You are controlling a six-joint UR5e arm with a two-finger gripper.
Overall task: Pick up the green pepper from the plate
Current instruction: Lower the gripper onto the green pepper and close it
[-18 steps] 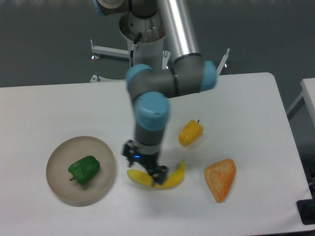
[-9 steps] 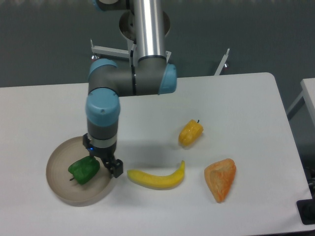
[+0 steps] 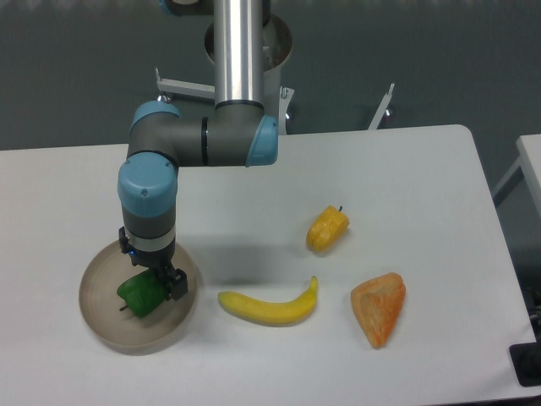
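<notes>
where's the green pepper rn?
The green pepper lies on the plate at the table's front left, directly under the gripper, left of the banana.

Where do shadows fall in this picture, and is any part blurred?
Fixed camera view: soft light; a faint arm shadow on the table above the banana; the end effector darkens the green pepper on the plate; slightly soft throughout.

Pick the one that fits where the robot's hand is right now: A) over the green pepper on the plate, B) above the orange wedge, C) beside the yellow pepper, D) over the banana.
A: the hand sits directly above the green pepper on the plate, well left of the banana.
</notes>
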